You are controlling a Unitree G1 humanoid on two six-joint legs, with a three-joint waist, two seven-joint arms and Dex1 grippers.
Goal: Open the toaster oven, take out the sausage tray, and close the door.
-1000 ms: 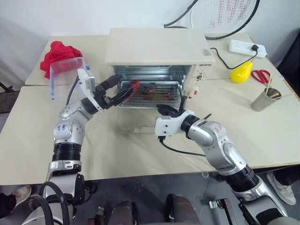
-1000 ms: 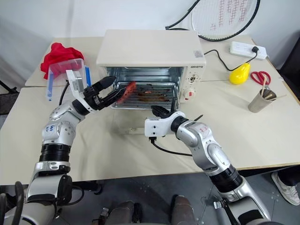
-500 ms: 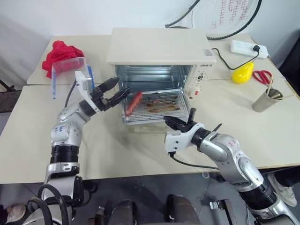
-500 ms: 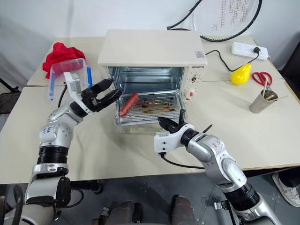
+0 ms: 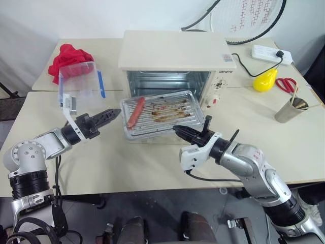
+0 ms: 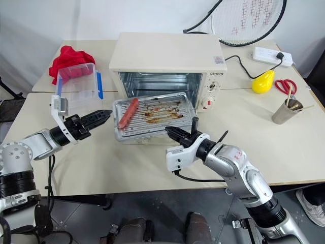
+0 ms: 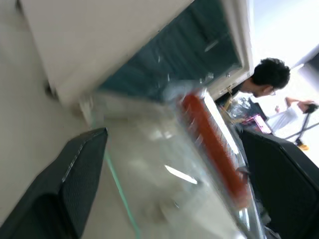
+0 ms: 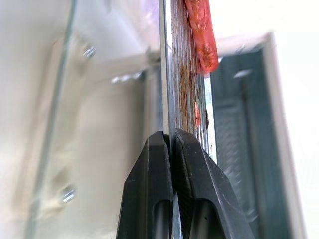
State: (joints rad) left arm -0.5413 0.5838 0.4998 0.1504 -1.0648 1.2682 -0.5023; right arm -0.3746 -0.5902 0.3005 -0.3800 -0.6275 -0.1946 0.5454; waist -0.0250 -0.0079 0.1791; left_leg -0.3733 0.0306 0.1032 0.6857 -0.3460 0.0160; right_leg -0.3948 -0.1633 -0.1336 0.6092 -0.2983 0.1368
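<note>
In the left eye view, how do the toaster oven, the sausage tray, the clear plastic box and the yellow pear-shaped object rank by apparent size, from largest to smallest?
1. toaster oven
2. sausage tray
3. clear plastic box
4. yellow pear-shaped object

The tray is nearer to the camera than the oven, yet it looks smaller.

Sausage tray (image 6: 155,115) in right fingers (image 6: 172,133)

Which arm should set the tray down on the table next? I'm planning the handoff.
Right. The right gripper is already shut on the front edge of the sausage tray, holding it out of the toaster oven. The left gripper is open beside the tray, holding nothing.
</note>
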